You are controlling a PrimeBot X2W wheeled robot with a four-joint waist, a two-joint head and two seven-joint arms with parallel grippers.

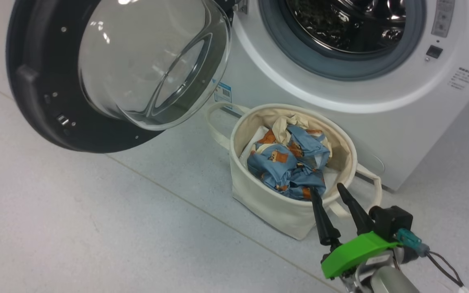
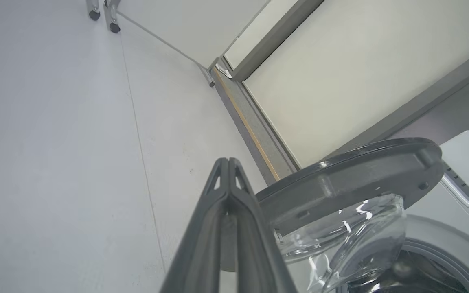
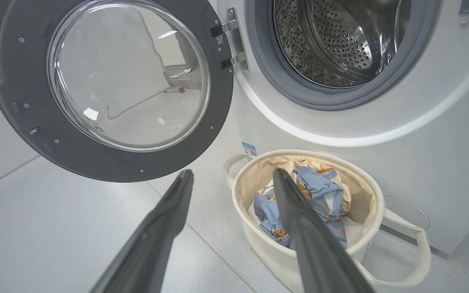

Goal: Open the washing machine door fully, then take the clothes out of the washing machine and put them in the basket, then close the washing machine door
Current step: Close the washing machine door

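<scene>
Washer (image 1: pixel 340 101) stood on the floor, its drum (image 3: pixel 332 40) showing bare perforated steel with no fabric that I could see. Its door (image 1: pixel 35 101) hung wide open on the hinge (image 3: pixel 230 44), inner face and glass dome turned toward the robot. On the floor, just before the washer's front and below the opening, sat the basket (image 1: pixel 267 199), with the clothes (image 1: pixel 287 162) heaped inside it.

By that layout the unloading looked done and closing the door was the step in hand.

The right end effector (image 1: pixel 326 188) hovered by the basket's near rim, fingers spread wide and holding nothing. The left end effector (image 2: pixel 228 160) had its fingers pressed together, empty, close beside the door's rim seen edge-on. Whether it touched the rim I could not tell.

To do it well, I judged:
- The closed left fingers should push on the rim's outer face, at the side far from the hinge, where leverage is best.
- The push should follow the door's arc rather than run straight, and keep off the glass.
- The right arm should draw back from the basket, out of the swing.
- The basket's left loop handle lay near the door's path and deserved a check.
- A firm last press would be needed to latch.
</scene>
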